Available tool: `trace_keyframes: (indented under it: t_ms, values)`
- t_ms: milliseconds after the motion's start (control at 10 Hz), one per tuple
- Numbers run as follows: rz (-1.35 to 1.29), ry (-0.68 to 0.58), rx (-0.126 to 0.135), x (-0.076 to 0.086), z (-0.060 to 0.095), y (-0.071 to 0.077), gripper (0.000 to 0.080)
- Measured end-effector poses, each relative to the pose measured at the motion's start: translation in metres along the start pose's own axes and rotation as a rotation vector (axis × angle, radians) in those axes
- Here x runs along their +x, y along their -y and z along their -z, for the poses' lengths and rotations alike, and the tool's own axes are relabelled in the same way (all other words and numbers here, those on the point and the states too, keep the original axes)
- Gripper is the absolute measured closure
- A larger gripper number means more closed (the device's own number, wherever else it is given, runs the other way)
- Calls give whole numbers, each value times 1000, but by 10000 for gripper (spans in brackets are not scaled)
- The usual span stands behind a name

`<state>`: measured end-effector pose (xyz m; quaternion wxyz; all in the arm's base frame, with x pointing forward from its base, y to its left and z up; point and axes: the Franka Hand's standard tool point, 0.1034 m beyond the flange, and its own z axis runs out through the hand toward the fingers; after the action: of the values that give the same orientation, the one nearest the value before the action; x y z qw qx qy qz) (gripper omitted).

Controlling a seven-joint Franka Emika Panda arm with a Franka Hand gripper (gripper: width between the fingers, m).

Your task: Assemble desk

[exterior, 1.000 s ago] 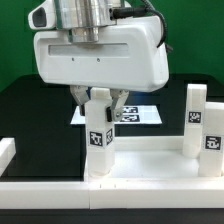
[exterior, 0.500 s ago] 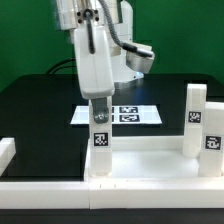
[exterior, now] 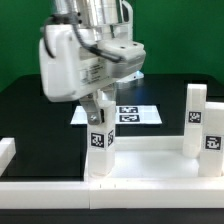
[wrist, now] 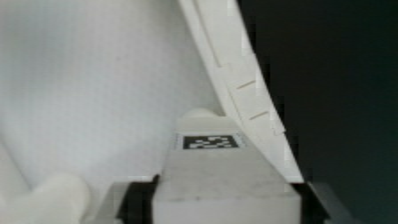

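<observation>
The desk [exterior: 150, 160] and its 3 upright legs look like smooth, faintly glossy white plastic with matt black-and-white printed tags, the marker board [exterior: 135, 115] looks like flat matt paper, the table [exterior: 30, 110] is matt black, and the arm's casing is glossy white plastic.

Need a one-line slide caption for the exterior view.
Panda gripper grips a white square plastic leg standing upright on the white rimmed tabletop; two other legs already upright.

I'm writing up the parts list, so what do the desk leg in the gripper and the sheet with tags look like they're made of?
Leg: apparently white plastic, smooth matte faces, printed tag. Marker board: thin, flat, white, possibly paper or card; too small to tell.
</observation>
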<state>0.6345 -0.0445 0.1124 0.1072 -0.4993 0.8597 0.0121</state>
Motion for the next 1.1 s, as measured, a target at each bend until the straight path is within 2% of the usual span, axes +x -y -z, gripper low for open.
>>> trace_keyframes:
  t_ms: [100, 200, 300, 400, 500, 600, 900, 1100]
  values:
    - [17, 0, -1, 0, 0, 0, 511]
    - [123, 1, -27, -2, 0, -3, 511]
    - [269, 13, -77, -7, 3, -4, 455]
    - [441, 27, -102, -8, 2, -4, 455]
    - [539, 33, -111, -6, 0, -5, 249]
    - [581, 36, -109, -7, 0, -5, 181]
    - [770, 42, -108, -6, 1, -5, 155]
    - [1197, -38, -131, -2, 6, 4, 150]
